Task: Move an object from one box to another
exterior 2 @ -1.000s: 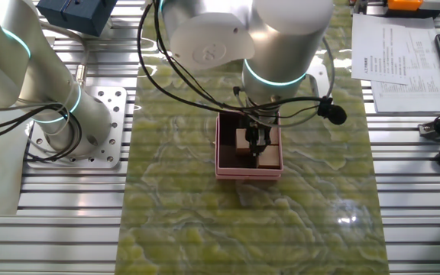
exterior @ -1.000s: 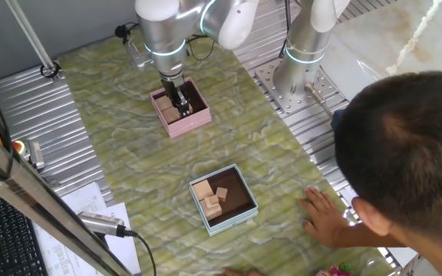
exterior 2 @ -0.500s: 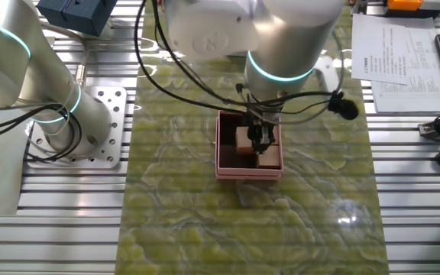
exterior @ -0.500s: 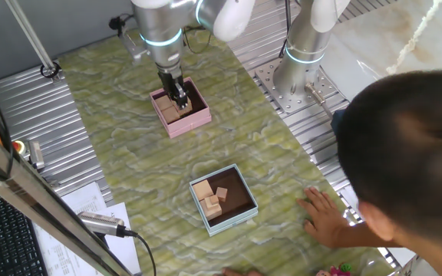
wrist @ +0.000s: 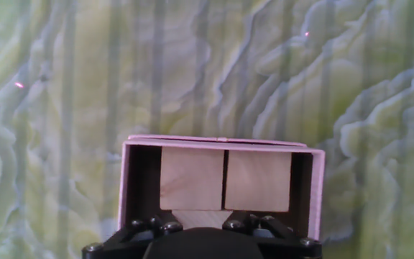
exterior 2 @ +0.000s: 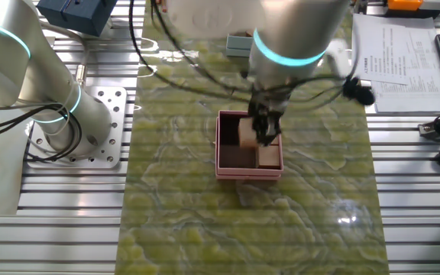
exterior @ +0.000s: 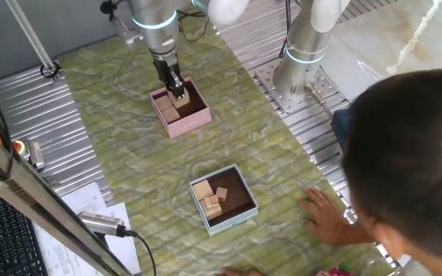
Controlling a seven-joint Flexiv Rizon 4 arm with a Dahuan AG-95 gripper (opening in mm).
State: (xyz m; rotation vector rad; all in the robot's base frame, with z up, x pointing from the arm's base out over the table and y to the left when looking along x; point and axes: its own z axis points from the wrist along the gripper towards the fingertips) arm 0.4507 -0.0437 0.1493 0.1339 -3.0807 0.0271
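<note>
My gripper [exterior: 178, 92] hangs over the pink box [exterior: 198, 119] at the far side of the mat and is shut on a pale wooden cube [exterior: 182, 98], held well above the box floor. In the other fixed view the gripper [exterior 2: 264, 134] holds that cube [exterior 2: 247, 134] over the pink box [exterior 2: 228, 145]. In the hand view the held cube [wrist: 200, 218] sits between my fingertips [wrist: 160, 226], with two more cubes [wrist: 190, 178] lying side by side in the pink box [wrist: 125, 180] below. The light blue box [exterior: 240, 218] stands nearer the front and holds several wooden blocks.
A person's head [exterior: 413, 153] and hand [exterior: 324, 215] reach in at the front right, close to the blue box. A second arm's base [exterior: 301, 61] stands at the right rear. A navy gift box [exterior 2: 75, 11] sits off the mat. Papers and a keyboard lie beside the mat.
My gripper has risen from inside the pink box with the cube between its fingers. The arm's upper part has swung up and back. The person's head has shifted slightly.
</note>
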